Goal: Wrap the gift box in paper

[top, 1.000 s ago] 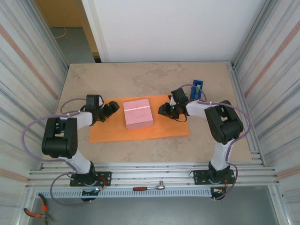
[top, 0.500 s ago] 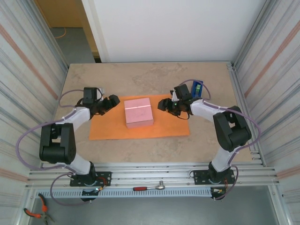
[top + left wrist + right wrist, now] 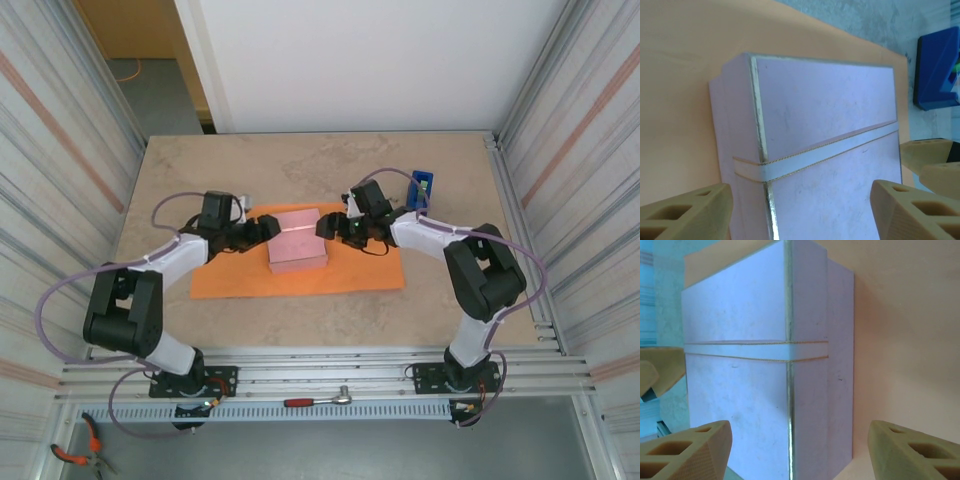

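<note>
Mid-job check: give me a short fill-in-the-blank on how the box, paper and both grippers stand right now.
1. The box rests on the ___ paper.
2. The left gripper and the right gripper flank the box, both with jaws ___.
3. The blue dispenser stands off the paper, on the ___ arm's side.
4. A band with gold edging crosses the box's ___ face.

Missing words: orange; open; right; top
</note>
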Controlling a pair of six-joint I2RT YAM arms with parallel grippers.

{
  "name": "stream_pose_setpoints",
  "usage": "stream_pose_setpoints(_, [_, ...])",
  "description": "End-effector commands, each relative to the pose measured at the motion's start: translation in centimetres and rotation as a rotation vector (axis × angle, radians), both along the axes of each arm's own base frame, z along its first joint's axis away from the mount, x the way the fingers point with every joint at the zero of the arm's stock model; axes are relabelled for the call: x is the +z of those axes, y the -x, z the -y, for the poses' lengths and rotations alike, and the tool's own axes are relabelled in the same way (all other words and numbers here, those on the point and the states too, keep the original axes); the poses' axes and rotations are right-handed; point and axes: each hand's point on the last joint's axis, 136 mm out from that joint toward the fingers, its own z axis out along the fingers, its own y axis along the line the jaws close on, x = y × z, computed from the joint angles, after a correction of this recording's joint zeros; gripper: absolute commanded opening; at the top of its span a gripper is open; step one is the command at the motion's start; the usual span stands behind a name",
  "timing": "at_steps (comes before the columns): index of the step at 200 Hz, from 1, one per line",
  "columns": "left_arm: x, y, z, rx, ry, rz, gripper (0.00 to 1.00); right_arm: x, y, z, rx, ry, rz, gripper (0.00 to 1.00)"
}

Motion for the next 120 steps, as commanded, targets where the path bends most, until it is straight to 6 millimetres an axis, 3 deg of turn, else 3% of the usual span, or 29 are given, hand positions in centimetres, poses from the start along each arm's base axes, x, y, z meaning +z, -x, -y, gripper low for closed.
stream_pose_setpoints(1, [-0.6,0.4,1.2,-0.045,0.020,-0.011,0.71,-0.1,-0.1,-1.3,0.011,-0.033,-0.027,0.67])
stream_pose_setpoints(54, [-0.3,0.3,3.3,-0.111,0.051,-0.007,0.64,0.5,0.1,-2.1,0.025,-0.065,-0.021,0.42])
stream_pose_setpoints(120, [0.8,-0.2,4.0,-0.130,0.053,0.018,0.64,2.3,0.6,-1.1,-0.009,-0.070,0.022,0.38])
